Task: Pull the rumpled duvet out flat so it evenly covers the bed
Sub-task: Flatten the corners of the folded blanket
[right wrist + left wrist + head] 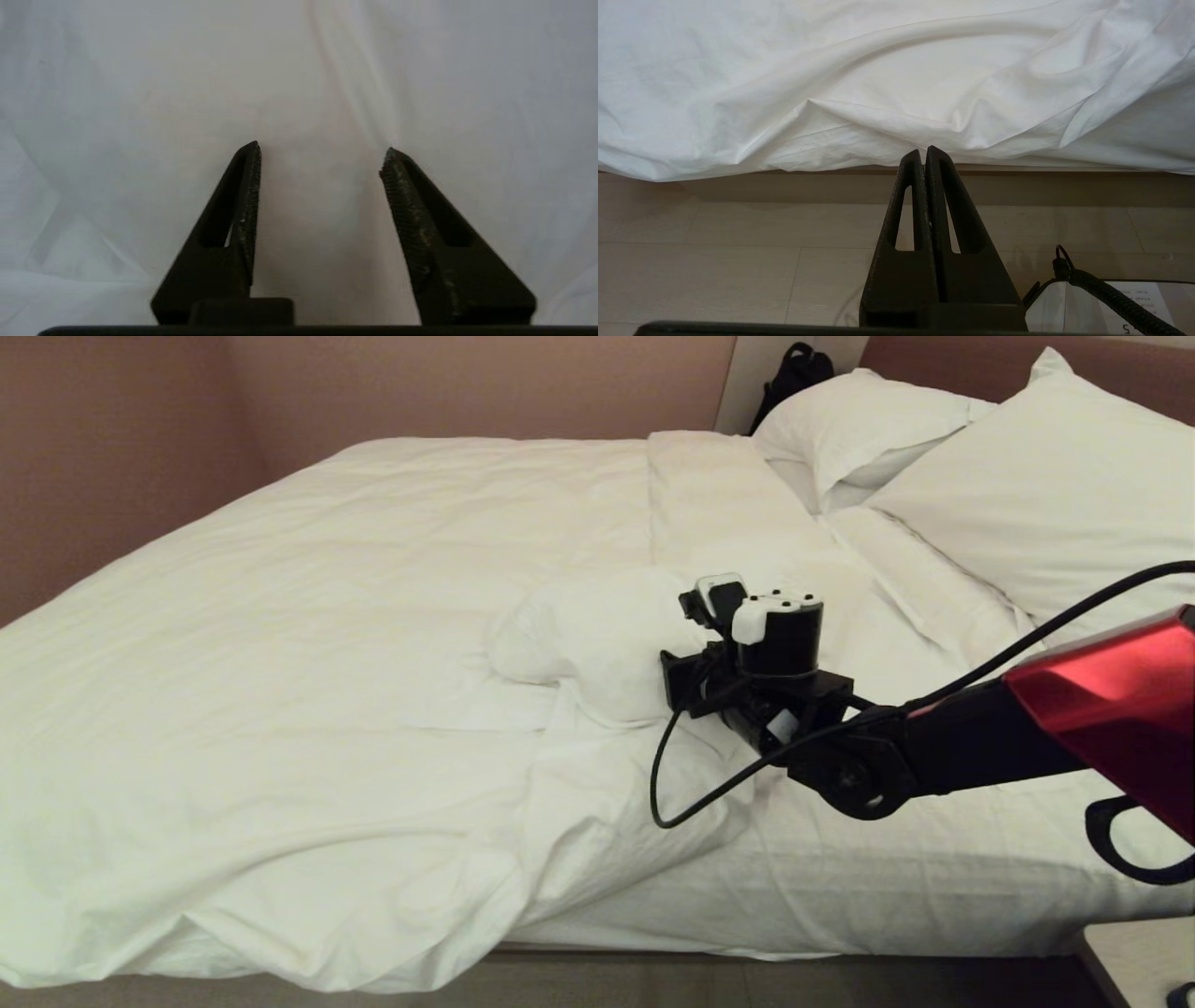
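Note:
The white duvet (280,663) lies over the left and middle of the bed (887,887), and its near edge hangs over the bedside. A rumpled lump of duvet (588,644) is bunched up near the middle. My right arm's wrist (775,653) reaches in from the right, just beside that lump. In the right wrist view my right gripper (321,149) stands open over white fabric (299,84), with nothing between its fingers. My left gripper (923,152) is shut and empty, parked low by the bedside, in front of the hanging duvet edge (878,93).
Two plump pillows (1046,495) (859,425) lean on the brownish headboard (934,355) at the back right. A black bag (794,369) sits behind them. A bedside table corner (1139,961) shows at the front right. Pale wood floor (738,256) runs along the bed's near side.

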Controlling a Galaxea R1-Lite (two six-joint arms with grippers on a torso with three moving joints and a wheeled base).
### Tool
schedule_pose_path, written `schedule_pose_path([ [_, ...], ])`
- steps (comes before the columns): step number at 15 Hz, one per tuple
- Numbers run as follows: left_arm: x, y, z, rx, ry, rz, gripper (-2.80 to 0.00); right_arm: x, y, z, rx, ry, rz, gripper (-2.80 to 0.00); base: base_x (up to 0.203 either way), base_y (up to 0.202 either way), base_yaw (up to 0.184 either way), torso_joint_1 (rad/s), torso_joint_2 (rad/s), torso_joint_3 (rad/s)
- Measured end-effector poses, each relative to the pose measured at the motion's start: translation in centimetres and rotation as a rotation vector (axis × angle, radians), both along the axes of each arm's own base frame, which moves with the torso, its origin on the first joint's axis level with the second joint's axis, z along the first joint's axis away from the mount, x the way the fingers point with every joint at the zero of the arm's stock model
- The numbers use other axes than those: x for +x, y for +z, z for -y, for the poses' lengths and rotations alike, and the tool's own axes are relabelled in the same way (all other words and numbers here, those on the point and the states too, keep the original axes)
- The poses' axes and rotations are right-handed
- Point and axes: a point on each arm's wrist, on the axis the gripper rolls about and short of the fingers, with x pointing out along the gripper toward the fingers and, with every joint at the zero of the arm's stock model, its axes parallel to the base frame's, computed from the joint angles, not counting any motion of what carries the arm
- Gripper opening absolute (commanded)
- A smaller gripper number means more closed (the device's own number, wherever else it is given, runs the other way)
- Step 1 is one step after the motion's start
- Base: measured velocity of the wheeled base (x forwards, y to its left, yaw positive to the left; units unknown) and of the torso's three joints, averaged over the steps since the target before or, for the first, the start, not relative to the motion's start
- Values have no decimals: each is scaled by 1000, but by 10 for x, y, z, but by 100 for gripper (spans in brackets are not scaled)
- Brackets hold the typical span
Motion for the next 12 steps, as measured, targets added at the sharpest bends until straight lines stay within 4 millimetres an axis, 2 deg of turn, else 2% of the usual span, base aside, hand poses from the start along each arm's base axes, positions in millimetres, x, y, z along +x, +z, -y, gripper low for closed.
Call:
schedule_pose_path([
  [3,0,0,0,0,0,0,-280,-10,1,-2,-3,17,-7,0,0,0,0,0,0,0],
  [7,0,0,0,0,0,0,-280,-34,3,-13,-15,79,-21,0,0,0,0,0,0,0],
  [10,0,0,0,0,1,0,-280,-34,-3,-17,-19,115,-33,0,0,0,0,0,0,0],
  [12,0,0,0,0,0,0,-280,-24,-9,-16,-18,128,-42,0,0,0,0,0,0,0],
])
